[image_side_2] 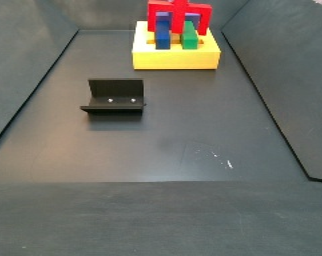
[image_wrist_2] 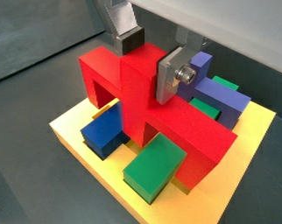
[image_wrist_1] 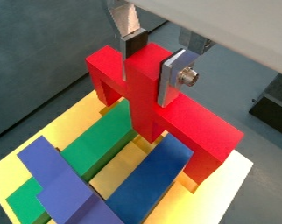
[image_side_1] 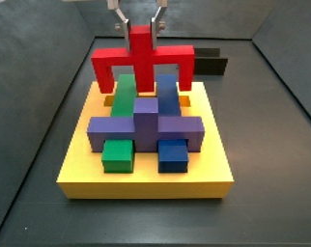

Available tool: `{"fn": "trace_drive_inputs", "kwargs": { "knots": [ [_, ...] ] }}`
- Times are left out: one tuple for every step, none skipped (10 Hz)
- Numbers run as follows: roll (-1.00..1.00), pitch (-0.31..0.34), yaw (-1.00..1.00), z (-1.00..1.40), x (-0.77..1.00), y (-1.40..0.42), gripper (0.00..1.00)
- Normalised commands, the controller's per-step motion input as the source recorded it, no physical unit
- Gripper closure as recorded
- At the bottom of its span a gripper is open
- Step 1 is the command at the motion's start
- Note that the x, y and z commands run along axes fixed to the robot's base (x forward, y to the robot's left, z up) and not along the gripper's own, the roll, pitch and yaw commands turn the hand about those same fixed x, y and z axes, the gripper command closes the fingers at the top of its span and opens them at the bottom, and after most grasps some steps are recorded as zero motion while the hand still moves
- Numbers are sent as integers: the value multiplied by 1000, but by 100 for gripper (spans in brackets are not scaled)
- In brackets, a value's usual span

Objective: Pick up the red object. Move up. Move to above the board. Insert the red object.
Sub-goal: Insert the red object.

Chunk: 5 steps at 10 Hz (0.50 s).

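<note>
The gripper (image_wrist_1: 155, 57) hung over the board (image_side_1: 145, 176), fingers (image_wrist_1: 172, 74) clamped on the red object's (image_wrist_1: 185, 122) central post.

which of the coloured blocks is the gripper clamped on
The red object: the gripper grips its tall central post. The purple block, green block and blue block sit untouched in the board.

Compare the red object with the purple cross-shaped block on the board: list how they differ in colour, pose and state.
The red object is bright red; the purple block is dull purple. The red object hangs upright with three prongs pointing down; the purple block lies low as a cross. The gripper holds the red object's post; nothing holds the purple block. Only the purple block is on the yellow board.
</note>
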Motion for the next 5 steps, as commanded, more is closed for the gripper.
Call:
{"fn": "trace_drive_inputs", "kwargs": {
  "knots": [
    [-24,0,0,0,31,9,100],
    [-36,0,0,0,37,0,100],
    [-31,0,0,-86,0,0,100],
    [-11,0,0,-69,23,0,100],
    [-3,0,0,-163,0,0,100]
  ]
}}
